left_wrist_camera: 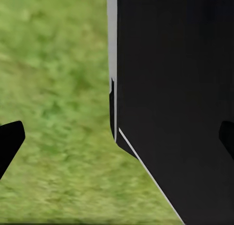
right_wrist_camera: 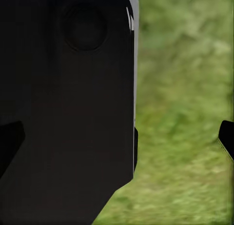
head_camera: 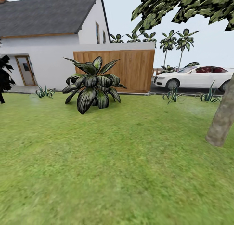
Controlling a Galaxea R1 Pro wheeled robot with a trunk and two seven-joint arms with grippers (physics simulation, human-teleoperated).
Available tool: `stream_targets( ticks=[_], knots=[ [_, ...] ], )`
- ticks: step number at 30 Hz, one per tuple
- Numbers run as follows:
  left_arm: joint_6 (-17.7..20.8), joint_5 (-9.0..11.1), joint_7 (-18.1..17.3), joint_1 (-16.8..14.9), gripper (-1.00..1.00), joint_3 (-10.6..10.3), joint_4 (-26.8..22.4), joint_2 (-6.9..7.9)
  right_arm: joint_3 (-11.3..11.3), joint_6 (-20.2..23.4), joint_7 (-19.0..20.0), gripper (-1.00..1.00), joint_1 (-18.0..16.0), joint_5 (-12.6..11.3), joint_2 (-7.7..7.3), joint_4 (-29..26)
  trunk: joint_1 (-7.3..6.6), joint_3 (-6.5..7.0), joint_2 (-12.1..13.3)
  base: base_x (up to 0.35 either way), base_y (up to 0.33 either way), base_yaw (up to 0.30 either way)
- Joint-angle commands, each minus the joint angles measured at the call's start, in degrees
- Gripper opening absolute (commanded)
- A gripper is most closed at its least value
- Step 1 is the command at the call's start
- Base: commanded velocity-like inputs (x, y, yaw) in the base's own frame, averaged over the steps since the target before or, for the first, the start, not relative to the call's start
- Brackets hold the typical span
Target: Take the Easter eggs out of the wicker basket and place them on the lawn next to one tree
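We face lawn (head_camera: 107,160), mottled green, wide. Tree (head_camera: 222,116) at right edge: grey-brown trunk leaning, leaves overhead. Broad-leafed plant (head_camera: 92,85) stands mid-lawn before wooden fence (head_camera: 130,69); white house (head_camera: 48,33) behind, white car (head_camera: 195,77) beyond grass at right. Left gripper (left_wrist_camera: 117,137): fingertips far apart at frame edges, nothing between (dark robot body beside it, grass below). Right gripper (right_wrist_camera: 117,137): likewise spread wide, empty, over grass.

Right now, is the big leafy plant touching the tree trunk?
Apart. The head view shows the big leafy plant left of centre and the tree trunk at the right edge, with open lawn between them.
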Motion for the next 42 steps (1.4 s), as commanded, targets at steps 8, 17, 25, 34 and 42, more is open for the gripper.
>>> stream_targets(
  ticks=[8, 17, 25, 34, 42],
  knots=[
    [-0.01, 0.01, 0.00, 0.03, 1.00, 0.02, -0.09, 0.00, -0.02, -0.02, -0.02, 1.00, 0.00, -0.06, 0.00, -0.01, 0.00, -0.03, -0.02, 0.000, 0.000, 0.291],
    [-0.01, 0.01, -0.02, 0.03, 1.00, -0.01, -0.09, 0.01, -0.11, -0.02, -0.03, 1.00, 0.00, -0.06, -0.01, -0.01, 0.00, -0.03, -0.02, 0.000, 0.000, 0.291],
    [-0.01, 0.01, -0.01, 0.03, 1.00, -0.01, -0.09, 0.00, -0.11, -0.03, -0.02, 1.00, 0.00, -0.06, -0.01, -0.09, 0.00, -0.03, -0.02, 0.000, 0.000, 0.291],
    [-0.01, 0.01, 0.00, 0.03, 1.00, 0.00, -0.09, 0.00, 0.12, -0.02, -0.02, 1.00, 0.00, 0.31, 0.00, -0.07, 0.00, -0.03, -0.02, 0.001, 0.000, 0.291],
    [-0.01, 0.01, -0.09, 0.03, 1.00, -0.02, -0.09, 0.09, 0.41, 0.05, -0.09, 1.00, 0.00, 0.89, 0.00, -0.01, 0.00, -0.03, -0.02, 0.240, -0.051, 0.291]
  ],
)
